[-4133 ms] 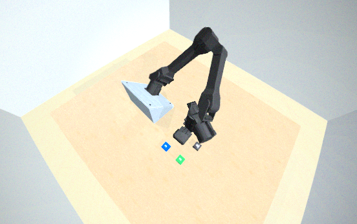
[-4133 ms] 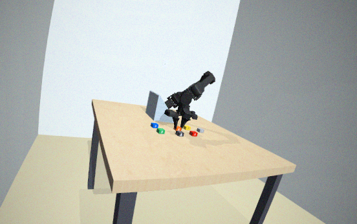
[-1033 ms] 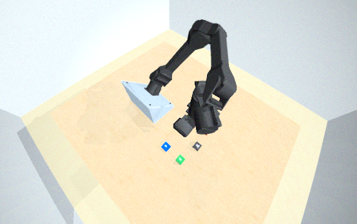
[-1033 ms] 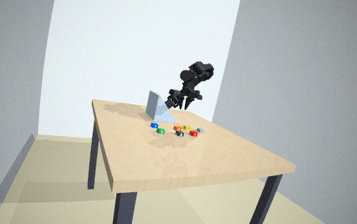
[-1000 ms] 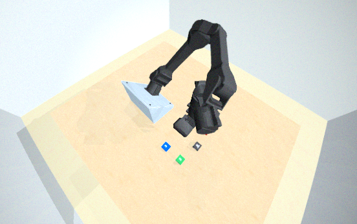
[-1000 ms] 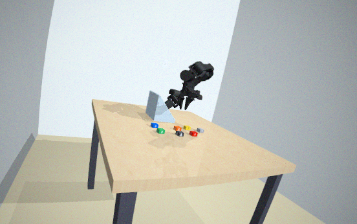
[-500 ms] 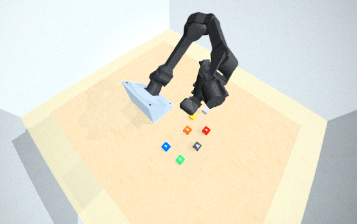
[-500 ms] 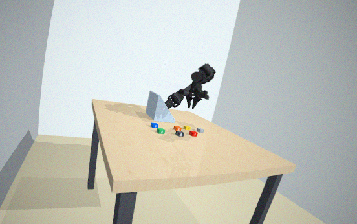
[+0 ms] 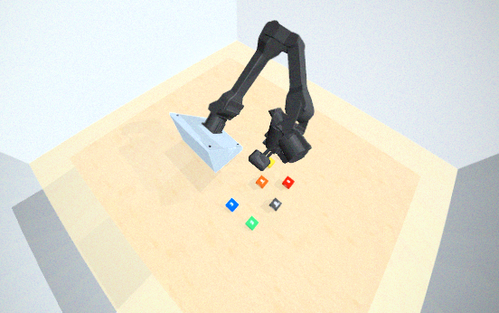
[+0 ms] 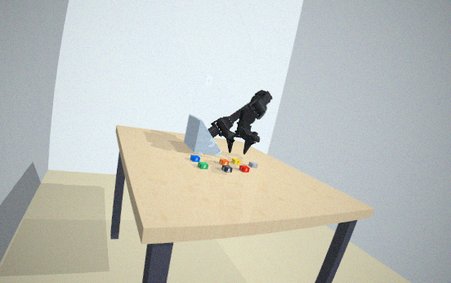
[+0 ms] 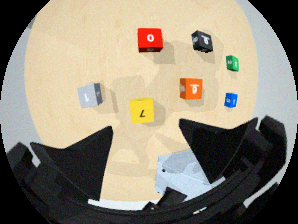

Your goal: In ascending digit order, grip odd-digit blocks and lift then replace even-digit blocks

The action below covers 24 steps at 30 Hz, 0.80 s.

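Our hand [image 10: 238, 151] hangs released and holding nothing, just above the yellow block [image 11: 141, 111], which sits on the tabletop [image 10: 229, 204] between the grey block [image 11: 89, 94] and orange block [image 11: 190, 88]. We should descend straight, straddle it squarely, touching no neighbours.

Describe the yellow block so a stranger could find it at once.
Start at the pale blue wedge-shaped base of the arm. Just past its corner, under the open gripper, sits the yellow block. It is the only yellow one, between the orange block and the light grey block.
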### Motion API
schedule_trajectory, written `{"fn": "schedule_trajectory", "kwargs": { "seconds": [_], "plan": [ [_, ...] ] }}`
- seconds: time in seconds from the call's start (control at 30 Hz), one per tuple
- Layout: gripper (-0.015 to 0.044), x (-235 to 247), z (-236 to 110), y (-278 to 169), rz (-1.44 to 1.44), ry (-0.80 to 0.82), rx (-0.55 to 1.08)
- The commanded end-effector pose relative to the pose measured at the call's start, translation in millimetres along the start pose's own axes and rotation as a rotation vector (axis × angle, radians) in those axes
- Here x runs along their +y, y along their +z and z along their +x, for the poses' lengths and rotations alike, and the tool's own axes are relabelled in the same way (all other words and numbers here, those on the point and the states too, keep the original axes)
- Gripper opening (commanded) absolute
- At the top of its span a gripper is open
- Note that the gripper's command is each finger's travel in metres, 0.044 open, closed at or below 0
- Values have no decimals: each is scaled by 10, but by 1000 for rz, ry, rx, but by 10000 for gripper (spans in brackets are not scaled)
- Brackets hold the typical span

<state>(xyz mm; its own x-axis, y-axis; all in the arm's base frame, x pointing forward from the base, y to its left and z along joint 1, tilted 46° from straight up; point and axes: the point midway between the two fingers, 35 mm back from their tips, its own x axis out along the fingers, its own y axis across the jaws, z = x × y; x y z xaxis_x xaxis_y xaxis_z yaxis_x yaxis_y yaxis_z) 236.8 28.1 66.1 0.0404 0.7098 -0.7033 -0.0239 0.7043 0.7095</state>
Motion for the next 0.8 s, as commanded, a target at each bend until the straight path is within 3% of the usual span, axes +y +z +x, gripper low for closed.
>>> {"fn": "schedule_trajectory", "kwargs": {
  "seconds": [0.0,0.77],
  "plan": [
    [400,12,55,7,2,3,-12],
    [400,18,394,9,1,5,-12]
  ]
}}
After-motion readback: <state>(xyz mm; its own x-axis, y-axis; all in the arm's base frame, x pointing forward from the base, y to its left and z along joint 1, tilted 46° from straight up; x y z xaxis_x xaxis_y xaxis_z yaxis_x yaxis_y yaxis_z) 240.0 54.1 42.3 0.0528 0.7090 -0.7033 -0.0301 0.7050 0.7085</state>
